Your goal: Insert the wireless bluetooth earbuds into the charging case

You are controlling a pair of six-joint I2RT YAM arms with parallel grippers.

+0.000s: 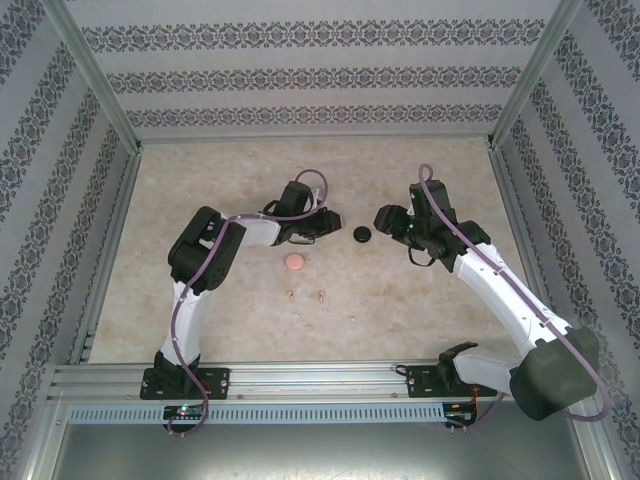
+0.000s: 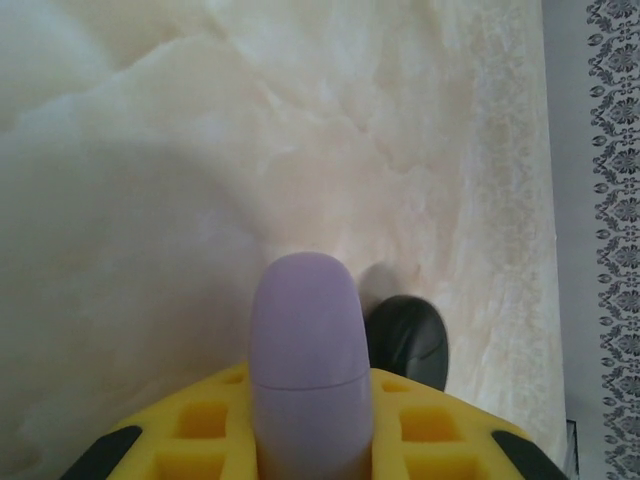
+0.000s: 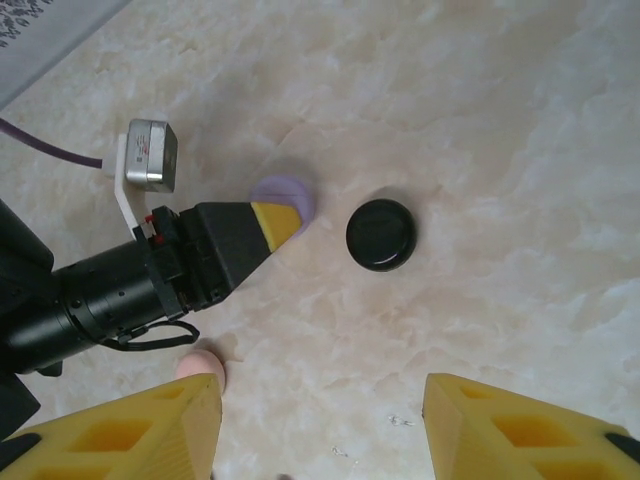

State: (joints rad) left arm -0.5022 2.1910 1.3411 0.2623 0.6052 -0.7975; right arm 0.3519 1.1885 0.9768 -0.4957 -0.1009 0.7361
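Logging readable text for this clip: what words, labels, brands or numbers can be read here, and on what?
None can be read.
Silver camera module on the left wrist: a small mark, too blurred to read.
Black case, light purple case, pink case: no print visible.

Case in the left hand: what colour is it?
Light purple case; best in left wrist view.
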